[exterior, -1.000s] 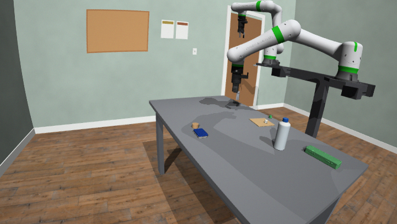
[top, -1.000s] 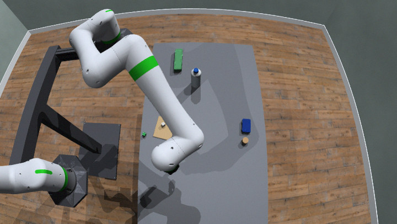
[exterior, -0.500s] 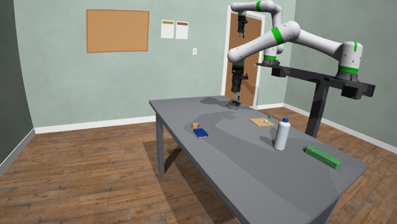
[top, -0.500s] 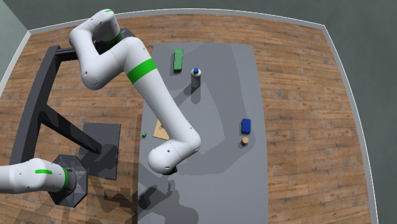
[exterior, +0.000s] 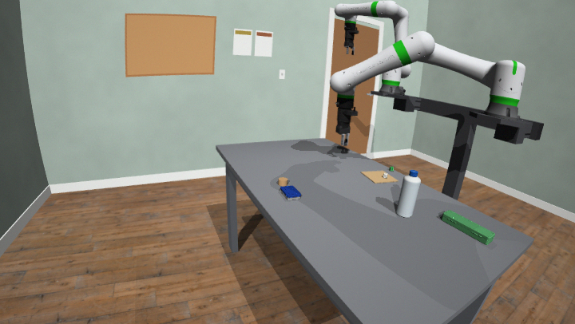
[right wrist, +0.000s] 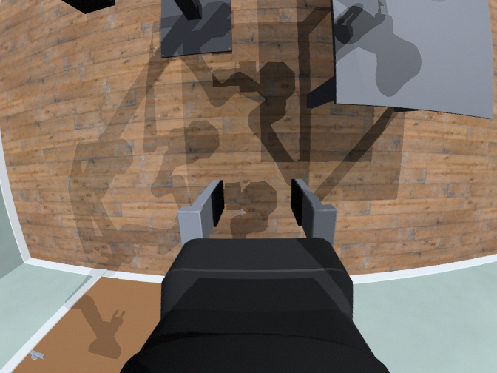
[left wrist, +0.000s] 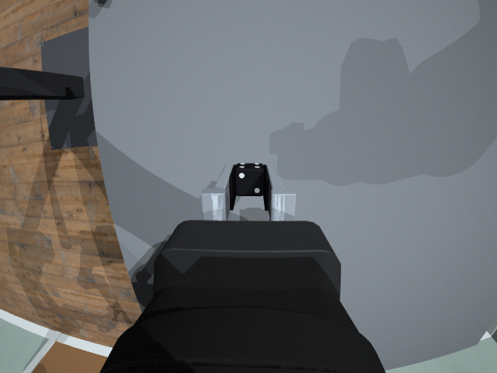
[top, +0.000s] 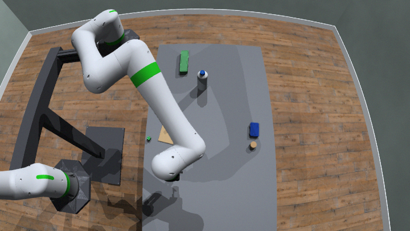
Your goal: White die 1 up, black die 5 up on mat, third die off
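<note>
L gripper [exterior: 344,144] [left wrist: 248,200] pinching black die [left wrist: 249,180] btwn fingertips, pips only, no lettering. White die [exterior: 385,175] on mat [top: 165,137] [exterior: 376,176], off to gripper's side. R gripper [exterior: 350,53] [right wrist: 259,202] spread, nothing btwn.

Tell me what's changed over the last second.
In the top view, the left arm has swung slightly toward the picture's lower left, now covering the white die. The left claw now grips the black die; its earlier grip can't be seen. The white die, green die and mat stayed put.
</note>
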`<state>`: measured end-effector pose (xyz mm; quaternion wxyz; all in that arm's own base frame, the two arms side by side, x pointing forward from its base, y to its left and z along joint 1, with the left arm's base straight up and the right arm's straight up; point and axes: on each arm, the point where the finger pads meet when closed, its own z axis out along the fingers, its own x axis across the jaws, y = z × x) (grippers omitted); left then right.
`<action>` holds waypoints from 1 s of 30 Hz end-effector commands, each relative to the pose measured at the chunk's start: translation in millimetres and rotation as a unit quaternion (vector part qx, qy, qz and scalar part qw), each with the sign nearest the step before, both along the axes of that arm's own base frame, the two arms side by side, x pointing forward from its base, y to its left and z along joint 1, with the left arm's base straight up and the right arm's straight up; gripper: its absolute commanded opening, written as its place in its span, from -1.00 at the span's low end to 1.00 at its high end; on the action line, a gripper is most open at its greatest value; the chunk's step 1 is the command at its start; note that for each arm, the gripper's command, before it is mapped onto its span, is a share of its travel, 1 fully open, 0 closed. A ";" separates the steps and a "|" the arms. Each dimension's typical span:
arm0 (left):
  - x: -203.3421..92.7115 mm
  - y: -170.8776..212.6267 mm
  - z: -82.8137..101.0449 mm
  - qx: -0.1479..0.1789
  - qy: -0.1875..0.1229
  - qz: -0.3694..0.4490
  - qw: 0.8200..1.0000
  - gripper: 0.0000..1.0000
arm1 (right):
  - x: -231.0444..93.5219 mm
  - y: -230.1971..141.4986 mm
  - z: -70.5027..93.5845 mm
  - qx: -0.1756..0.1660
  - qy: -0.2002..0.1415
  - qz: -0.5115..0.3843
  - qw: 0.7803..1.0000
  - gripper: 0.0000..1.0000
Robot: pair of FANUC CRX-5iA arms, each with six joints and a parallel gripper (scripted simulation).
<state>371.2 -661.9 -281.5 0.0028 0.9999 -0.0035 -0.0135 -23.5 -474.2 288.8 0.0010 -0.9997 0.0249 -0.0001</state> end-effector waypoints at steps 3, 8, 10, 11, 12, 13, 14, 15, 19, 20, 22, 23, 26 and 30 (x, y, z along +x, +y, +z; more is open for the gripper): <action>-22.2 -7.9 1.7 -0.013 0.032 -0.018 0.999 -0.19 | -0.2 -0.2 0.9 -0.001 0.000 0.000 1.000 1.00; -75.1 -26.7 7.8 -0.054 0.111 -0.057 0.991 -0.19 | -0.2 -0.2 0.9 -0.001 0.000 0.000 1.000 1.00; -90.5 -33.3 11.2 -0.070 0.135 -0.068 0.986 -0.19 | -0.2 -0.2 0.9 -0.001 0.000 0.000 1.000 1.00; -101.0 -38.2 14.1 -0.083 0.152 -0.076 0.982 -0.19 | -0.2 -0.2 0.9 -0.001 0.000 0.000 1.000 1.00; -105.9 -40.6 15.6 -0.089 0.160 -0.080 0.980 -0.19 | -0.2 -0.2 0.9 -0.001 0.000 0.000 1.000 1.00; -115.9 -45.9 19.0 -0.103 0.176 -0.087 0.975 -0.19 | -0.2 -0.2 0.9 -0.001 0.000 0.000 1.000 1.00; -120.8 -48.7 20.9 -0.111 0.184 -0.090 0.972 -0.19 | -0.2 -0.2 0.9 -0.001 0.000 0.000 1.000 1.00; -129.4 -53.9 24.6 -0.126 0.199 -0.096 0.967 -0.19 | -0.2 -0.2 0.9 -0.001 0.000 0.000 1.000 1.00; -145.5 -65.4 33.2 -0.161 0.227 -0.107 0.955 -0.19 | -0.2 -0.2 0.9 -0.001 0.000 0.000 1.000 1.00; -145.5 -65.4 33.2 -0.161 0.227 -0.107 0.955 -0.19 | -0.2 -0.2 0.9 -0.001 0.000 0.000 1.000 1.00; -156.5 -75.6 41.1 -0.193 0.248 -0.114 0.942 -0.19 | -0.2 -0.2 0.9 -0.001 0.000 0.000 1.000 1.00; -161.8 -82.0 46.2 -0.215 0.260 -0.117 0.934 -0.19 | -0.2 -0.2 0.9 -0.001 0.000 0.000 1.000 1.00; -167.4 -92.1 54.1 -0.252 0.274 -0.119 0.921 -0.19 | -0.2 -0.2 0.9 -0.001 0.000 0.000 1.000 1.00; -168.8 -104.8 63.9 -0.305 0.285 -0.118 0.901 -0.19 | -0.2 -0.2 0.9 -0.001 0.000 0.000 1.000 1.00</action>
